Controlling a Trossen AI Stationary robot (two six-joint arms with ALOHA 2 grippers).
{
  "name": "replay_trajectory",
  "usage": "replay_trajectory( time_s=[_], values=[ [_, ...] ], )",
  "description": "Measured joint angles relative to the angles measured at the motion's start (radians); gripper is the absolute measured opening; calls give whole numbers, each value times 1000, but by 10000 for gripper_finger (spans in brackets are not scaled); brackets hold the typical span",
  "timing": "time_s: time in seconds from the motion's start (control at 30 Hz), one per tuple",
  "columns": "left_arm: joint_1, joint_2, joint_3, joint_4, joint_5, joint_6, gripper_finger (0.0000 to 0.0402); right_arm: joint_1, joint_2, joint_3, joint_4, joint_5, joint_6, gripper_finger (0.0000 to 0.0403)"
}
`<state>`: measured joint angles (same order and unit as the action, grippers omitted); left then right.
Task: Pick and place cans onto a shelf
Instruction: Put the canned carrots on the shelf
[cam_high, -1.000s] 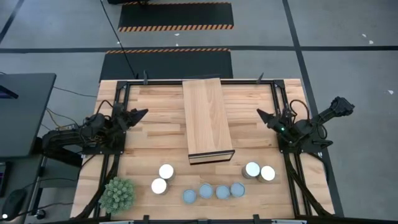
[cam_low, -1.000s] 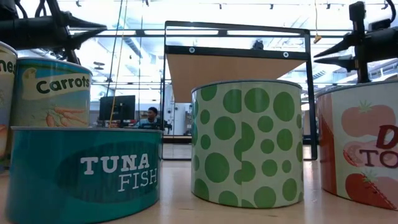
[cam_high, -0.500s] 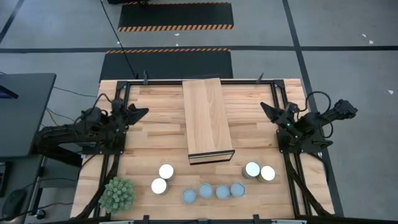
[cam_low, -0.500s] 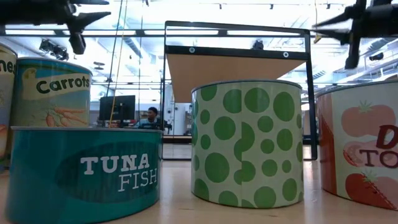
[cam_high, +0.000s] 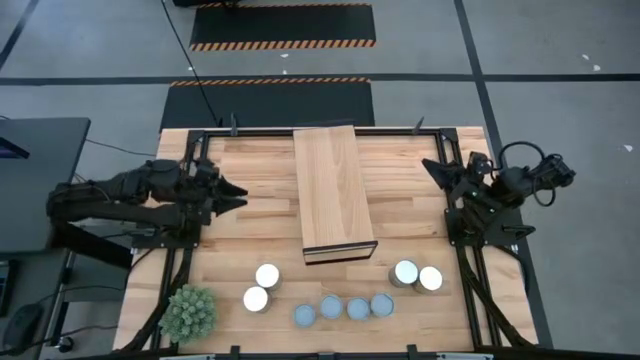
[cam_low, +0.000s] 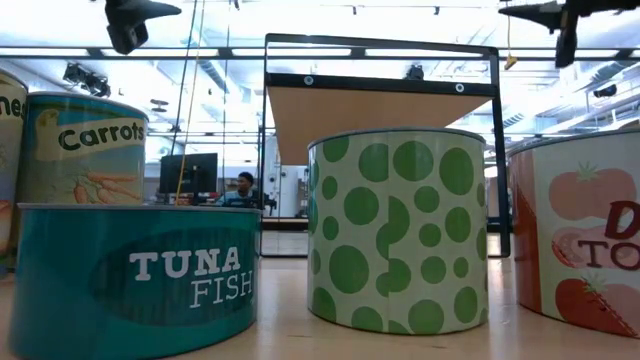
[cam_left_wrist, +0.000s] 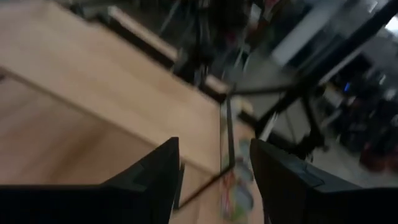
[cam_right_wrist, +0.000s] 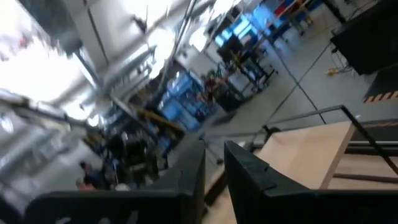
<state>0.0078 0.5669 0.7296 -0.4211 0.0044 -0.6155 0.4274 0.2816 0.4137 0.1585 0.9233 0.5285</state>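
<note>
The left gripper (cam_high: 236, 195) hangs above the table's left side, its fingers (cam_left_wrist: 155, 180) spread with nothing between them, pointing toward the shelf (cam_high: 334, 193). The right gripper (cam_high: 432, 170) hangs over the right edge, fingers a narrow slit apart and empty, as far as its wrist view shows.

All eight cans stand on the table's near strip, beyond the shelf's dark end face: two bright ones (cam_high: 262, 287) on the left arm's side, two (cam_high: 417, 275) on the right's, four duller ones (cam_high: 343, 307) between.

The shelf's long axis runs away from the cans. The left pair probably suits the left arm, the nearer one.
</note>
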Motion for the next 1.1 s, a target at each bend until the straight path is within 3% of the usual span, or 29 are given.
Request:
replay_trajectory(
  time_s=[0.33,0.53,0.67,0.83,1.1],
  values=[
    [-201,246,104,-97,-16,-67,204,0,209,178,-230,-140,-7,127],
    [-330,398,177,-118,-69,-132,204,0,319,257,-331,-266,-19,155],
    [-397,496,256,-220,-117,-166,204,0,384,308,-364,-356,-39,169],
    [-434,607,329,-290,-132,-203,204,0,468,379,-378,-426,-58,179],
    [-446,757,497,-378,-132,-227,204,0,605,508,-446,-447,-139,188]
  ],
)
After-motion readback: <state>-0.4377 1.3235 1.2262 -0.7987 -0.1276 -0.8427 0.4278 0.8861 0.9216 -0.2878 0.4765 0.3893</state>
